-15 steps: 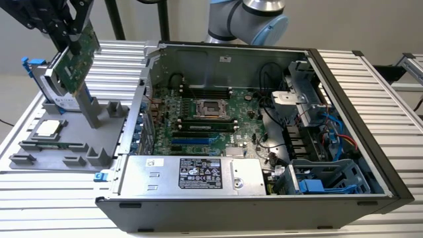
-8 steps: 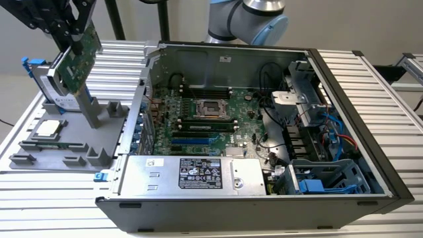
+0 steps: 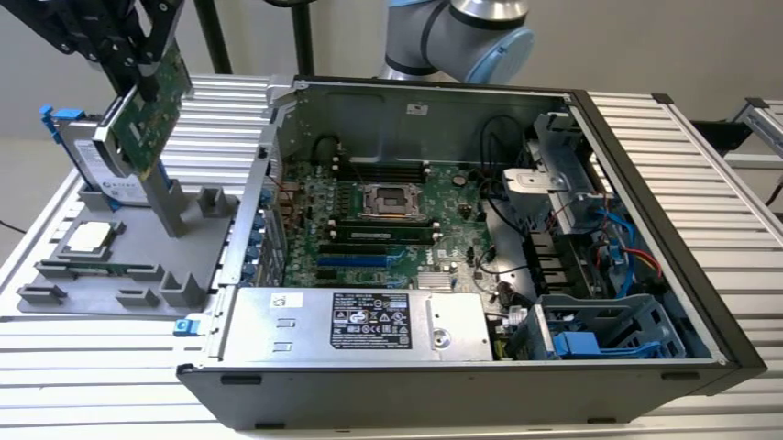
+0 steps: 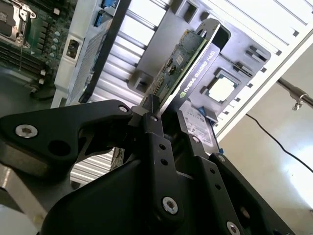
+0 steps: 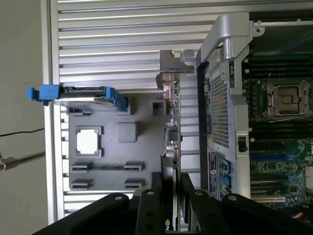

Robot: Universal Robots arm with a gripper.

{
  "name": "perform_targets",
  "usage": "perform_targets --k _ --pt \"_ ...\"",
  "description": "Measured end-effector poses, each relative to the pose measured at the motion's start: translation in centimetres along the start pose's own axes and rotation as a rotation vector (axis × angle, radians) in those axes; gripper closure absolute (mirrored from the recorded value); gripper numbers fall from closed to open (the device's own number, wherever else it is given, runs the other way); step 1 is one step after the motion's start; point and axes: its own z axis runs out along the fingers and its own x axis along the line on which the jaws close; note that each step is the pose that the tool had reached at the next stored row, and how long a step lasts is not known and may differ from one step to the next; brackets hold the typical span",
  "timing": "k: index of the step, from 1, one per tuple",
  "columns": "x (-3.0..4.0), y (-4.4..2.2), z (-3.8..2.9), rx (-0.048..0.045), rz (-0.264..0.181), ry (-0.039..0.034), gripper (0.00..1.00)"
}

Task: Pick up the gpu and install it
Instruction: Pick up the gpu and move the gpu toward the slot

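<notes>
The gpu (image 3: pixel 152 115), a flat card with its green board showing, hangs tilted above the grey parts holder (image 3: pixel 73 298) at the exterior view's left. My gripper (image 3: pixel 143 75) is shut on its upper edge. Both wrist views show the card edge-on: in the second wrist view the gpu (image 4: pixel 182 61) sticks out from between the black fingers (image 4: pixel 155 128) of the gripper (image 4: pixel 164 116). In the first wrist view the gpu (image 5: pixel 171 128) and its silver bracket (image 5: pixel 174 68) lie between the holder and the case wall, with the gripper (image 5: pixel 171 180) clamped on it.
The open computer case (image 3: pixel 661 211) lies to the exterior view's right, with the motherboard (image 3: pixel 456 240), its blue slots (image 3: pixel 355 261) and a power supply (image 3: pixel 355 323) inside. On the holder stand a hard drive with blue rails (image 3: pixel 88 156), a processor chip (image 3: pixel 88 238) and a memory stick (image 3: pixel 98 270).
</notes>
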Motion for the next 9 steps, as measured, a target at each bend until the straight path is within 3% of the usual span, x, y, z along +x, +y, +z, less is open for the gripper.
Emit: perform_targets --k 9 --pt "-0.52 0.04 -0.02 0.0 0.0 0.0 1.0"
